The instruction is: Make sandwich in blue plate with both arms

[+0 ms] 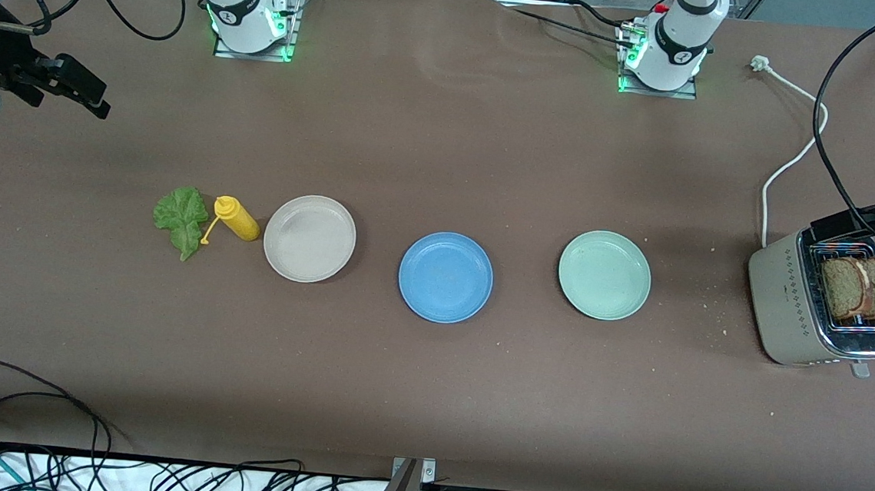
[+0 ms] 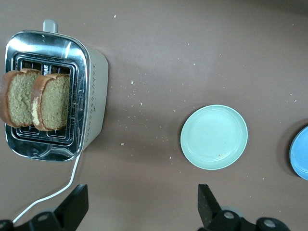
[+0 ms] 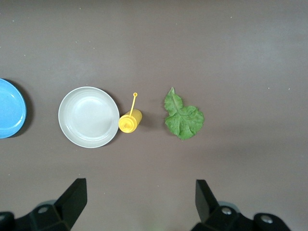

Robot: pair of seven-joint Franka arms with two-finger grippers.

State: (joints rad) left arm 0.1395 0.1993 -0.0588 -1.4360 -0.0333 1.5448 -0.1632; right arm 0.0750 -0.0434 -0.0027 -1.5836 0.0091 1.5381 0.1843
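Two slices of bread (image 1: 862,288) stand upright in the toaster (image 1: 802,317), way out at the left arm's end of the table, and nothing has reached the blue plate (image 1: 445,277) yet. That plate sits bare in the middle of the row, the pale green plate (image 1: 604,275) beside it toward the left arm's end, the beige plate (image 1: 309,238) beside it toward the right arm's end. Past the beige plate, the yellow squeeze bottle (image 1: 236,217) stands upright just beside it, and the lettuce leaf (image 1: 182,218) rests flat on the cloth next to the bottle, well apart from the blue plate.

Left gripper (image 2: 139,207) hovers high over the cloth between the toaster and the green plate, fingers spread wide, nothing in them. Right gripper (image 3: 139,204) hangs over the cloth near the bottle and the leaf, fingers wide apart too, empty.

First move looks like the bread. Judging from this, the left arm should line its fingers across the thin faces of one slice only, come straight down over the slot, pinch the exposed top and lift vertically so the crust doesn't snag the wire guides. The slices stand close together, so catching both is the risk. Meanwhile the right arm wants a low, flat approach to the leaf, steering clear of that bottle's dangling cap.
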